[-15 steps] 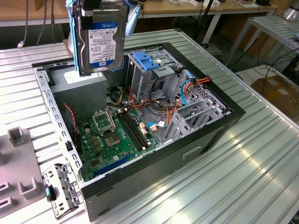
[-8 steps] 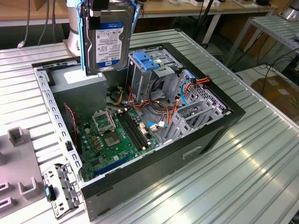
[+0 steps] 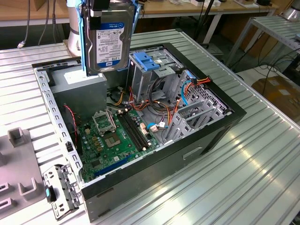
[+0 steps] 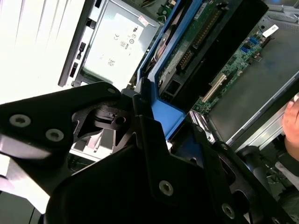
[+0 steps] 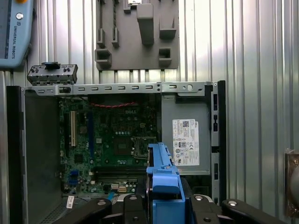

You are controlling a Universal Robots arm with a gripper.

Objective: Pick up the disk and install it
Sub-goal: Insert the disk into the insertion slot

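—Clamping looks sound from here: your gripper (image 5: 164,205) has its fingers (image 5: 133,207) closed on the blue carrier frame of the disk (image 3: 108,40), one on either side of it in both wrist views. You are holding it, not just touching it.

—Agreed, but you have it by one edge only, and the whole body hangs below the fingers. I'd judge that a knock on the low end could lever it in the grip or twist it askew.

—So what is there to knock? Under your fingers, in the first wrist view, lies the line where the power-supply box (image 5: 189,140) meets the motherboard (image 5: 117,135). The disk is in the air over the open case (image 3: 225,119) and touches nothing I can make out. I can't tell how much room you have beneath it.

—Beyond the fingers stands the drive cage (image 3: 157,79) with its blue latch (image 3: 146,62), and past that the orange cables (image 3: 199,80) loop across the bays. If the disk arrives crooked, I think you could jam a carrier edge on the cage wall or snag a cable.

—Now your pose. Your wrist points straight down into the case. The disk hangs upright with its label facing the exterior view, on the power-supply side of the cage. Farthest out, the case stands on the ribbed metal table (image 3: 262,164).
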